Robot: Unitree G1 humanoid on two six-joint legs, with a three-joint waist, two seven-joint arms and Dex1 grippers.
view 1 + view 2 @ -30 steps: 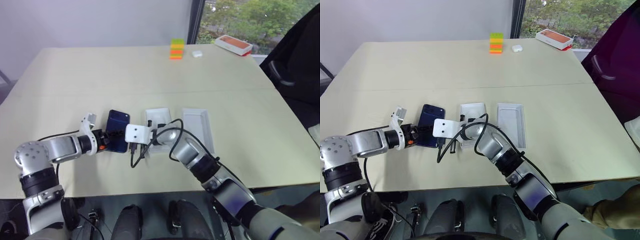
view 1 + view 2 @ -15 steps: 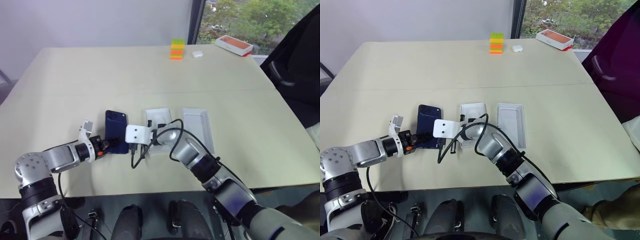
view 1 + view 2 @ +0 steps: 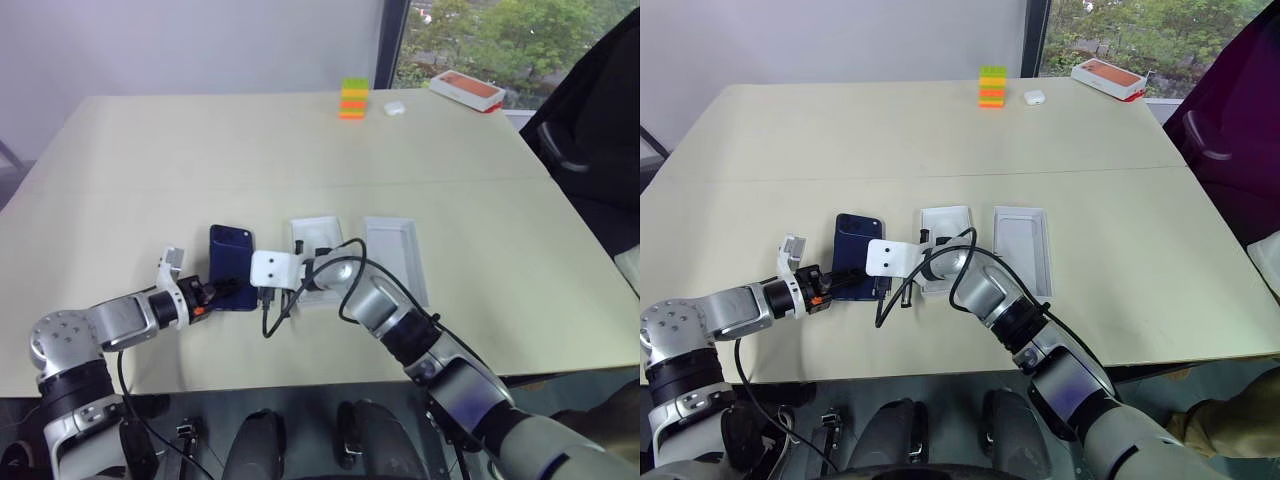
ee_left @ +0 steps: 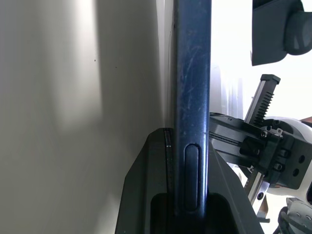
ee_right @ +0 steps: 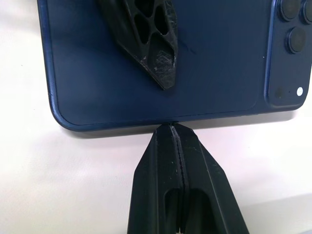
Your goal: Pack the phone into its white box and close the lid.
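The dark blue phone point(image 3: 231, 262) lies back-up on the table, camera cluster at its far end. My left gripper point(image 3: 222, 292) is shut on the phone's left long edge: in the left wrist view the phone point(image 4: 192, 97) runs edge-on between the fingers point(image 4: 146, 185), and one finger point(image 5: 151, 39) rests on its back. My right gripper point(image 5: 171, 127) is shut and empty, its tip against the phone's right long edge point(image 5: 209, 63). The white box point(image 3: 316, 220) sits just right of the phone, partly behind my right wrist. The lid point(image 3: 395, 255) lies inside-up to the right of the box.
At the table's far side stand a stack of coloured blocks point(image 3: 353, 99), a small white object point(image 3: 394, 107) and an orange-topped box point(image 3: 467, 89). A black cable point(image 3: 275, 315) loops from my right wrist. A dark chair point(image 3: 590, 130) stands off the right edge.
My left gripper has closed on the phone's left long edge and drawn down and back a little. The phone has settled flatter and straighter on the table. The right arm has kept still.
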